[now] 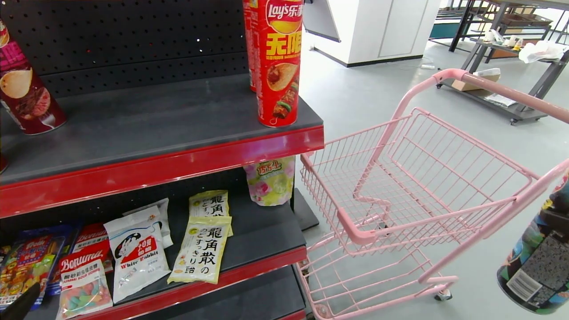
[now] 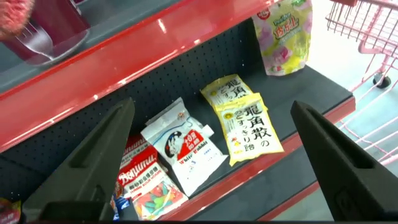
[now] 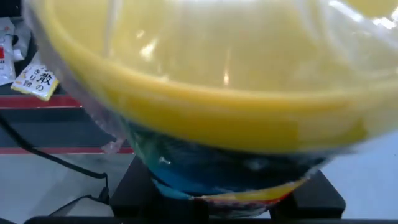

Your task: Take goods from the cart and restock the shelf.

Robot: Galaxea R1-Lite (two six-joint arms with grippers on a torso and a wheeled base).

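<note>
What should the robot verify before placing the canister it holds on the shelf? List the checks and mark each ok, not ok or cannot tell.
1. Grip: the canister sits clamped in the right gripper: ok.
2. Free spot: the top shelf is bare between the red can and the maroon can: ok.
3. Left gripper out of the way: it is open, down by the lower shelf: ok.
4. Clearance from the cart: its pink frame runs close beside the canister: cannot tell.
</note>
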